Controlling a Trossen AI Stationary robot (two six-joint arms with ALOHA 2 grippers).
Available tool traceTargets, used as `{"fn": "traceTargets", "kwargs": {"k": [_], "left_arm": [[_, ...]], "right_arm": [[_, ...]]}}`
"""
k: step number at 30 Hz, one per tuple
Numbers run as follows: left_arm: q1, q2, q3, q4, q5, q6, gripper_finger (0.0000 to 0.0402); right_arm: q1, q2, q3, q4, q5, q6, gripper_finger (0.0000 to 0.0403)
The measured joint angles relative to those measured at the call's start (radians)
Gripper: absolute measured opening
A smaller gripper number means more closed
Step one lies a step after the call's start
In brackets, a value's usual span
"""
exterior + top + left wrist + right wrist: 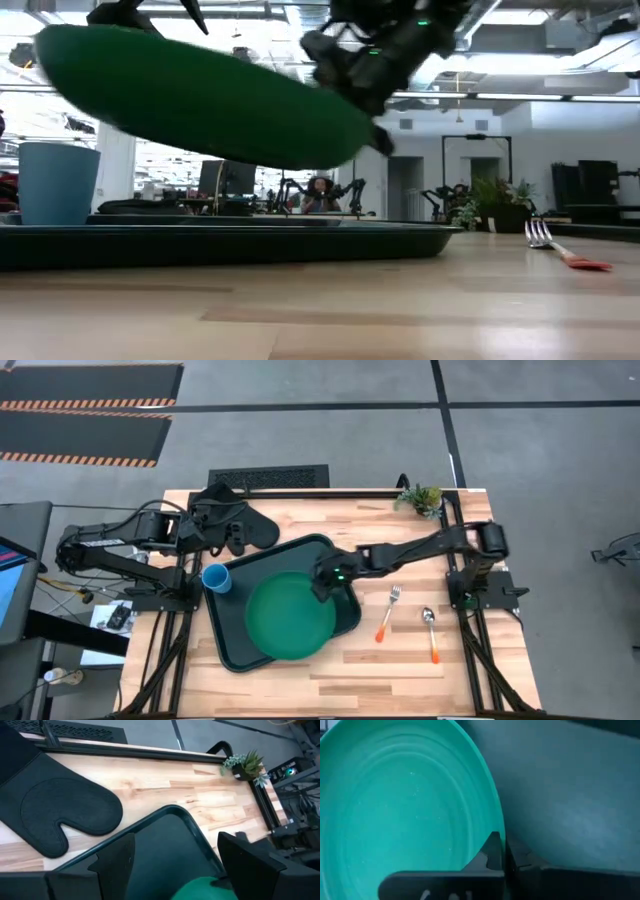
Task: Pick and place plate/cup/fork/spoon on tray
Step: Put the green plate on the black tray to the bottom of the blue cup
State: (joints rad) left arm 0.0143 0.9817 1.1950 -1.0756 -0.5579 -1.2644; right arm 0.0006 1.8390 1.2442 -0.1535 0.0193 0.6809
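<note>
The green plate (289, 614) hangs tilted above the dark tray (228, 645), held by my right gripper (322, 588), which is shut on its rim. In the low view the plate (200, 95) is clear of the tray (230, 240). The light-blue cup (217, 578) stands on the tray's left part. The fork (388, 612) and the spoon (431, 632) lie on the table right of the tray. My left gripper (175, 857) is open and empty, above the tray's far left corner beside the black oven mitt (232, 520). My right gripper pinches the plate's raised rim (499, 827) on the plate's right far side, one finger (492, 852) on the plate's inner face and one outside. The fingers come from the table's right, slanting down. The plate is lifted clear of the tray and tilted.
A small potted plant (421, 498) stands at the table's far right corner. The oven mitt lies at the far left. Bare wood shows in front of the tray and around the fork and spoon.
</note>
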Motion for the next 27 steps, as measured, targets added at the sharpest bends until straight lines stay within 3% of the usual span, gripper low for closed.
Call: {"fn": "traceTargets", "kwargs": {"k": [13, 27], "left_arm": [[0.001, 0.0, 0.0, -0.011, 0.003, 0.048, 0.027], [0.001, -0.001, 0.0, -0.01, 0.003, 0.052, 0.027]], "right_arm": [[0.016, 0.325, 0.463, -0.184, 0.002, 0.027, 0.0004], [0.014, 0.476, 0.614, -0.235, 0.002, 0.058, 0.0008]]}}
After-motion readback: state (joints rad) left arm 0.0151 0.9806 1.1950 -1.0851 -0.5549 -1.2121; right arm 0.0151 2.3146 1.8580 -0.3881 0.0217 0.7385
